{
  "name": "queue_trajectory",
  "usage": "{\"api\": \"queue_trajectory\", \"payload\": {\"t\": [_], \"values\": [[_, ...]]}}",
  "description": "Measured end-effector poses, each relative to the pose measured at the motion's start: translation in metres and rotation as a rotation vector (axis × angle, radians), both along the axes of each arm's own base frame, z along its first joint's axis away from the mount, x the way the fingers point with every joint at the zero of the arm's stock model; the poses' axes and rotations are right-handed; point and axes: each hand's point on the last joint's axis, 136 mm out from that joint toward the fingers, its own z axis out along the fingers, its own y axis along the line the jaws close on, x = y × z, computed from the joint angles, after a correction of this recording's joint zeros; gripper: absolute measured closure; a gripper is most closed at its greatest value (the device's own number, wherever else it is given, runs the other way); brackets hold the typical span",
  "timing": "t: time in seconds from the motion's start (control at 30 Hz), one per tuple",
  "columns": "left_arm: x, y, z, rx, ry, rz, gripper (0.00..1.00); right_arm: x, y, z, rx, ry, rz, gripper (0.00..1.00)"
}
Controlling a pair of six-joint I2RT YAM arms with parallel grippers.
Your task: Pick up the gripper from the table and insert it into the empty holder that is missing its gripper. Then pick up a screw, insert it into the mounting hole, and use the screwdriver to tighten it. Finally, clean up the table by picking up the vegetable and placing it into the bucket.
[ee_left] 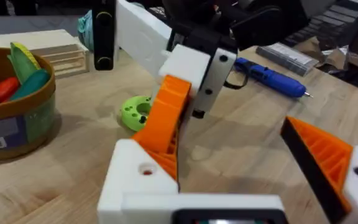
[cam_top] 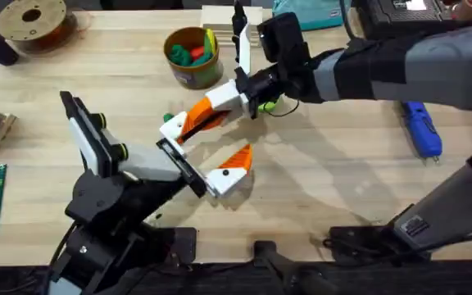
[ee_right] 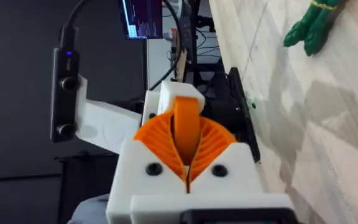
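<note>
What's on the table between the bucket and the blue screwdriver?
In the overhead view, the right arm's gripper and wrist cross between the bucket and the screwdriver.

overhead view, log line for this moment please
step: insert | right gripper: shut on orange gripper tip, at holder | left gripper: open | screwdriver: untouched

No legible text, brand or number anywhere. Bucket [ee_left: 14, 118], beyond and to one side of the left end effector [ee_left: 247, 180], carries a white barcode label, bars only, digits too small to read. A lit screen [ee_right: 143, 17] far behind the right end effector [ee_right: 188, 165] shows lines too small to read.
</note>
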Motion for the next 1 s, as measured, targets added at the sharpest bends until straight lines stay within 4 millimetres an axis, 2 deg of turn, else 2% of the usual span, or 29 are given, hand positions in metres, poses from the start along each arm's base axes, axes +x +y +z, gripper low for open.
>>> {"api": "queue_trajectory", "payload": {"t": [0.17,0.47,0.7,0.77,0.9,1.0], "values": [[0.0,0.0,0.0,0.001,-0.002,-0.001,0.013,0.0,0.0,0.0,0.005,-0.007,0.003,0.973],[-0.006,-0.005,0.001,0.01,-0.018,-0.048,0.013,-0.007,-0.001,0.0,0.042,-0.015,0.048,0.642],[-0.031,-0.023,0.002,0.007,-0.027,-0.211,0.014,-0.022,0.007,0.002,0.06,-0.03,0.097,0.562],[-0.033,-0.024,0.002,0.006,-0.028,-0.227,0.013,-0.021,0.007,0.002,0.063,-0.033,0.097,0.486],[-0.035,-0.025,0.002,0.007,-0.03,-0.241,0.014,-0.017,0.004,0.003,0.069,-0.037,0.089,0.253],[-0.037,-0.026,0.002,0.006,-0.029,-0.249,0.014,-0.013,0.001,0.002,0.068,-0.041,0.074,0.224]]}}
